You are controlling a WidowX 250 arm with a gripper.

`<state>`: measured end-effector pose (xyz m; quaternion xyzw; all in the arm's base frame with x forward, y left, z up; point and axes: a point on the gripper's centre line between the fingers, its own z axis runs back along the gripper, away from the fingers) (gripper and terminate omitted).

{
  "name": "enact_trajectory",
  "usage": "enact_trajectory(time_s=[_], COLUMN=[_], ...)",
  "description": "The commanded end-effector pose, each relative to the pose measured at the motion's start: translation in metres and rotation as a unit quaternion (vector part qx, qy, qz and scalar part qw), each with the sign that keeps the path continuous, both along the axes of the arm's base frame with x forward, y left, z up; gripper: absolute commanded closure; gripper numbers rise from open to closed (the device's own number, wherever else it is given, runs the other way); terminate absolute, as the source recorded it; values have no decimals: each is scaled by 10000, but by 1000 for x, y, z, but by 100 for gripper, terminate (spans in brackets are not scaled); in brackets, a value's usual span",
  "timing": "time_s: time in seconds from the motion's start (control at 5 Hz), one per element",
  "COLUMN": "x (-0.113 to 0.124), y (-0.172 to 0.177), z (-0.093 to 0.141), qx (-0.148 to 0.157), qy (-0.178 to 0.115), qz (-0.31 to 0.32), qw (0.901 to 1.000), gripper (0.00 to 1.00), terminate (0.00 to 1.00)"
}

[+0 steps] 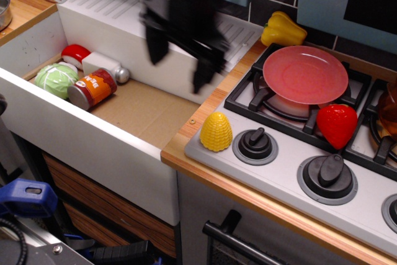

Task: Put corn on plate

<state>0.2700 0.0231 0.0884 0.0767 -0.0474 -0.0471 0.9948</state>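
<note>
pincer (180, 69): blurred, fingers spread, empty, above the sink's right edge
corn (216, 131): upright on the stove's front-left corner, just left of a stove knob (255, 144)
plate (305, 74): on burner, empty, strawberry (337, 124) beside it

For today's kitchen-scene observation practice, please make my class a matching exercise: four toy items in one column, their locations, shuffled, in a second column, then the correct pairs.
Items:
1. corn
2. plate
3. strawberry
4. soup can

Places:
A. lying on its side in the sink
B. on the back burner grate
C. at the stove's front-left corner, beside a knob
D. on the grate in front of the plate

Pairs: 1-C, 2-B, 3-D, 4-A
</note>
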Motion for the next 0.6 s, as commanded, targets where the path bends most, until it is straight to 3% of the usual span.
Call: enact_trajectory(time_s=[0.0,0.4], x=[-3,-15], y=[-13,-18], z=[4,-16], qx=[54,-194], qy=[-378,-463], qz=[-190,-330], qw=[9991,9982], gripper=[0,0], terminate=[0,0])
